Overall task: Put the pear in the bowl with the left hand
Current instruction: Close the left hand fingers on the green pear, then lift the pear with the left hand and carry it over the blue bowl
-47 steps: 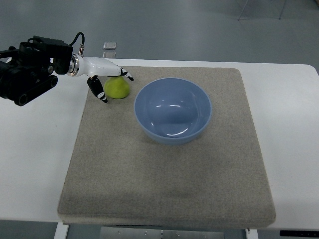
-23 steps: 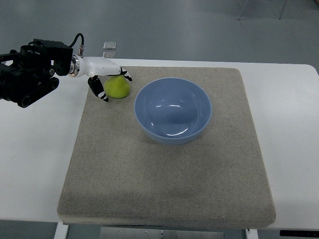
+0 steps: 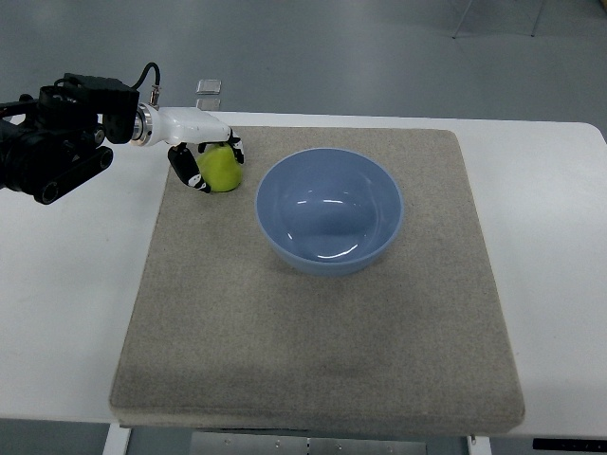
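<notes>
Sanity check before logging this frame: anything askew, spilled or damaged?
Nothing stands out. The bowl sits upright and empty on the mat, which lies flat. The left hand is closed around the pear beside the bowl.

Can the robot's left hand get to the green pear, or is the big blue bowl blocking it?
Yes, it looks so. The left hand is already at the pear, its fingers curled around it. The blue bowl sits off to the pear's right on the mat, not between them.
</notes>
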